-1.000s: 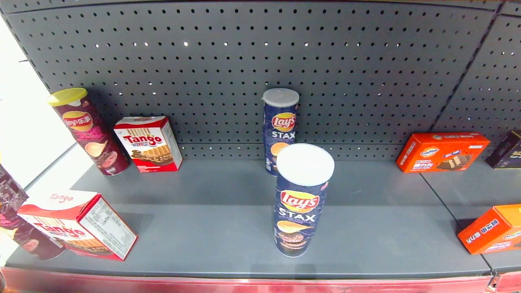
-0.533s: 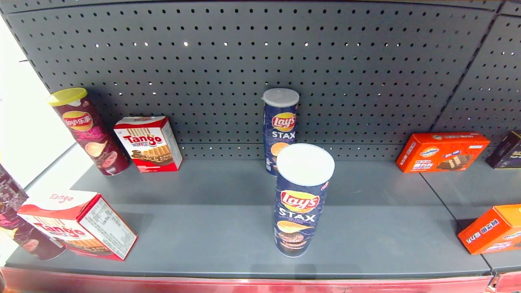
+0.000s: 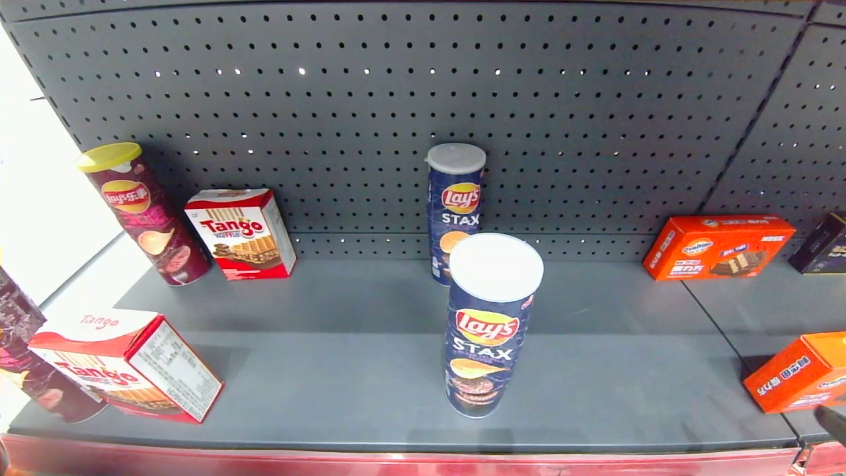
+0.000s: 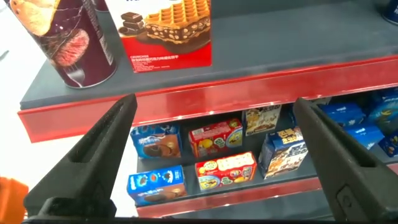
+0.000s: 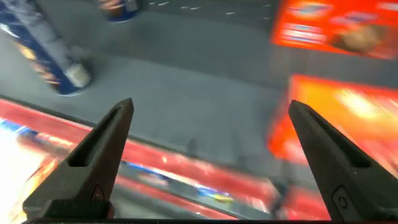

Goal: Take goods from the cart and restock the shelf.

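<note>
On the grey shelf (image 3: 330,344) a blue chip can (image 3: 488,324) stands near the front, with a second blue can (image 3: 455,205) behind it by the pegboard. My left gripper (image 4: 214,106) is open and holds nothing; it hangs in front of the shelf's red front edge (image 4: 249,93), below a maroon can (image 4: 71,37) and a wafer box (image 4: 165,31). My right gripper (image 5: 210,106) is open with nothing in it, over the shelf front between a blue can (image 5: 43,59) and an orange box (image 5: 336,124). Its dark tip (image 3: 834,423) shows at the head view's lower right corner.
At the left stand a maroon can (image 3: 142,211) and two wafer boxes (image 3: 241,233) (image 3: 125,363). Orange boxes (image 3: 717,246) (image 3: 796,380) lie at the right. The lower shelf holds several small boxes (image 4: 217,155). Bare shelf floor lies on both sides of the front blue can.
A dark part of my right gripper has come into the head view's lower right corner. The goods on the shelf have not moved.
</note>
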`<state>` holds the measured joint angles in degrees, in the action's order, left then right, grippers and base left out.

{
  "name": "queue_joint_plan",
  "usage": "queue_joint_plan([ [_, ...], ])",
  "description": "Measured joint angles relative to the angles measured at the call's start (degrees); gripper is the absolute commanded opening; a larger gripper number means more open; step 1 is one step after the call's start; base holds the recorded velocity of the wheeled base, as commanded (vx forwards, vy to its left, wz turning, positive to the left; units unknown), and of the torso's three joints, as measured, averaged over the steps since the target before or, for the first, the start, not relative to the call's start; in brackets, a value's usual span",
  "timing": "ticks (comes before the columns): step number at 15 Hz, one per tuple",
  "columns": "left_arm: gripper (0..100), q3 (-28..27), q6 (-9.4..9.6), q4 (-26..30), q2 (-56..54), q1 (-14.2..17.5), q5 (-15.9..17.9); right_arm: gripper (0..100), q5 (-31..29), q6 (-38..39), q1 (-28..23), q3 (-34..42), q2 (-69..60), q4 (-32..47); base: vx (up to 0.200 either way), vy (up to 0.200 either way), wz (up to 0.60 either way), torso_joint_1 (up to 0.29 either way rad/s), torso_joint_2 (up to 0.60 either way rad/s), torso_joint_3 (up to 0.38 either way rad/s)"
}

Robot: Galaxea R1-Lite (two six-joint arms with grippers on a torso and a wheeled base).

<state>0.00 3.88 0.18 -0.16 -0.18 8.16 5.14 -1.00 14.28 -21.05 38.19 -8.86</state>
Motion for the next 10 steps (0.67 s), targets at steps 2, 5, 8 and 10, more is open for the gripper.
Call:
queue_joint_plan([
  [2,100,0.0,-0.29,0.0,0.0,0.0,-0.06,100,0.84,0.0,5.95,-3.67,10.42,-2.9,0.0,0.0,0.0,0.0,0.0,0.0],
  [5,100,0.0,-0.49,0.0,0.02,0.0,-0.44,100,1.28,-0.01,13.31,-8.41,22.22,-4.6,0.0,0.0,0.0,0.0,0.0,0.0],
  [8,100,0.0,-0.57,0.0,0.02,0.0,-0.5,100,1.34,-0.04,17.01,-11.82,30.74,-7.83,0.0,0.0,0.0,0.0,0.0,0.0],
  [10,100,0.0,-0.77,0.0,0.05,0.0,-0.59,100,1.39,-0.04,18.96,-13.62,34.84,-8.98,0.0,0.0,0.0,0.0,0.0,0.0],
])
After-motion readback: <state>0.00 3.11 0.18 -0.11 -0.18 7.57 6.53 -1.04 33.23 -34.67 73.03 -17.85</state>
